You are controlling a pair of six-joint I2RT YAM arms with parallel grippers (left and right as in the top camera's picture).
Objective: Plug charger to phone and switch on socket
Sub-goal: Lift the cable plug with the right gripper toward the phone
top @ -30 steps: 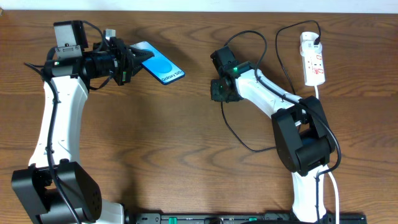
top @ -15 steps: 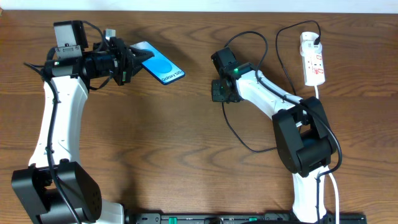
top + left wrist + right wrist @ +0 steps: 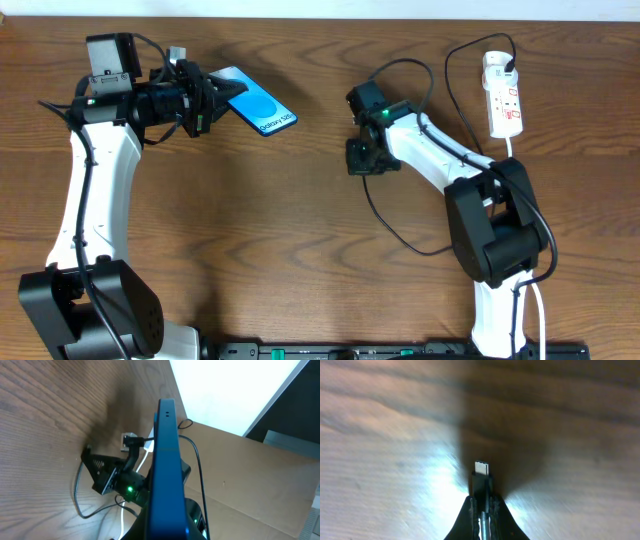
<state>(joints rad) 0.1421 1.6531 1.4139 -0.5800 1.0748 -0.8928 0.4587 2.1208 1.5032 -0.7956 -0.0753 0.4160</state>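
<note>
Overhead: left gripper [image 3: 214, 105] clamps the slim blue phone [image 3: 262, 108], slanting near-right. Opposite, right gripper [image 3: 359, 163] pinches the charger [image 3: 481, 474] — metal tip facing grained wooden table [image 3: 380, 435].

Both arms: white link shells, black joint housings, thin black cables alongside. Left arm [image 3: 85, 190], beside the phone [image 3: 262, 108]: grey camera box [image 3: 110, 55] at wrist. Right arm [image 3: 430, 152], well right of the phone: green LED [image 3: 380, 113] lit.

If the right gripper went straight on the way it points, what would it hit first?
Probably the brown wooden tabletop: the right gripper, shut on the thin black charger cable's plug tip, faces wood; that tip would land first. Depth unclear.
</note>
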